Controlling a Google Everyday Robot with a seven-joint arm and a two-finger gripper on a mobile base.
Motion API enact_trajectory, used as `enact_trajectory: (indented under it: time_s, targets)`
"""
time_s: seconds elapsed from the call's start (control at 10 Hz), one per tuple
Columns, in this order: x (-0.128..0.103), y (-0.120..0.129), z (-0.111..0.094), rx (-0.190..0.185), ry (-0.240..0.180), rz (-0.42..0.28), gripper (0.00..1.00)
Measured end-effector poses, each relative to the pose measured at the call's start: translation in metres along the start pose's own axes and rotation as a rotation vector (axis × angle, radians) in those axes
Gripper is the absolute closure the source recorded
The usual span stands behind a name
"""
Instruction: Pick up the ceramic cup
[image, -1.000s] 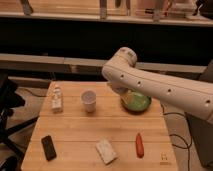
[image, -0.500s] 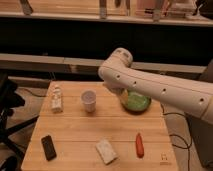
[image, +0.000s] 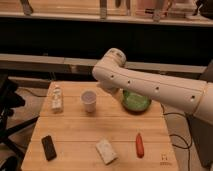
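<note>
The ceramic cup (image: 89, 101) is small, white and handleless, with a greyish inside. It stands upright on the wooden table (image: 75, 131), towards the back and left of centre. My white arm (image: 150, 87) reaches in from the right, and its bend hangs above the table just right of the cup. My gripper shows only partly, below the bend of the arm. Nothing touches the cup.
A wide green bowl (image: 136, 101) sits right of the cup, partly covered by the arm. A small bottle (image: 57, 98) stands at the back left. A black flat object (image: 48, 147), a pale block (image: 106, 150) and a red object (image: 139, 144) lie near the front. A dark chair (image: 7, 115) stands at the left.
The bend of my arm has shifted a little to the left, closer to the cup. The things on the table have not moved.
</note>
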Motion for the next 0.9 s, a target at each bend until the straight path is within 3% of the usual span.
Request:
enact_trajectory:
  time_s: [0.6,0.9]
  targets:
    - [-0.024,-0.029,0.011,0.033,-0.039,-0.064,0.2]
    - [-0.04,-0.042,0.031,0.045,-0.07,-0.101,0.2]
